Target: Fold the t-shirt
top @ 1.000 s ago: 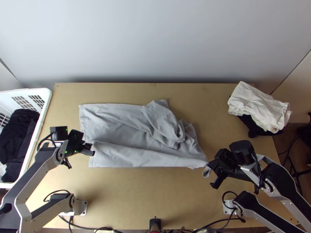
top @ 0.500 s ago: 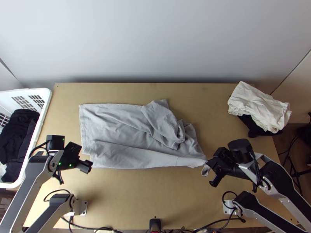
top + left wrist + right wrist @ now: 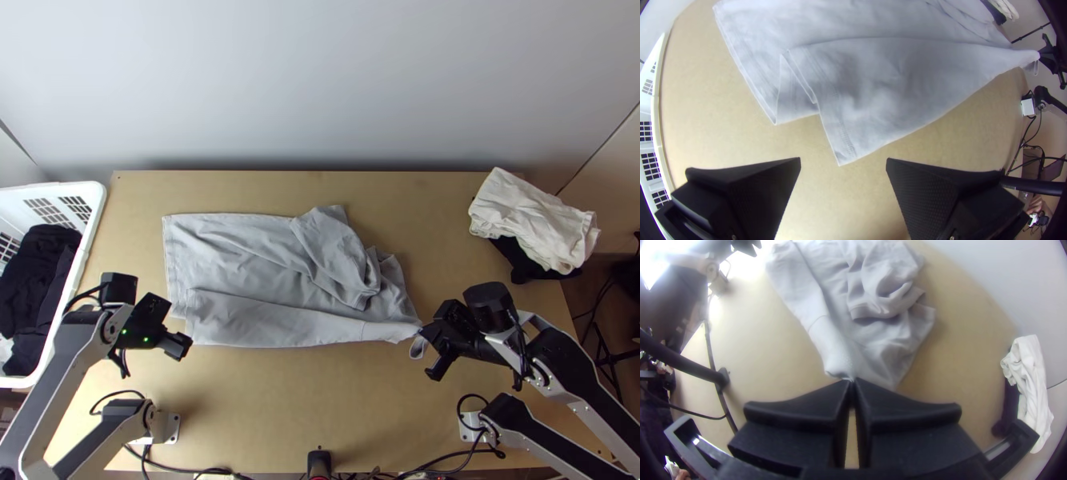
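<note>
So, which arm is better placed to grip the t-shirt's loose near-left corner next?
Left, I'd say. The left gripper is open close by that corner and holds nothing, while the right gripper is shut on the t-shirt's other end.

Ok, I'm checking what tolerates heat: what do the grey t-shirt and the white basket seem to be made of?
The grey t-shirt looks like soft, matt fabric, probably cotton or a blend: it creases loosely and has stitched hems, though the fibre can't be settled by eye. The white basket looks like smooth moulded plastic, judging by its rounded rim and slotted walls.
</note>
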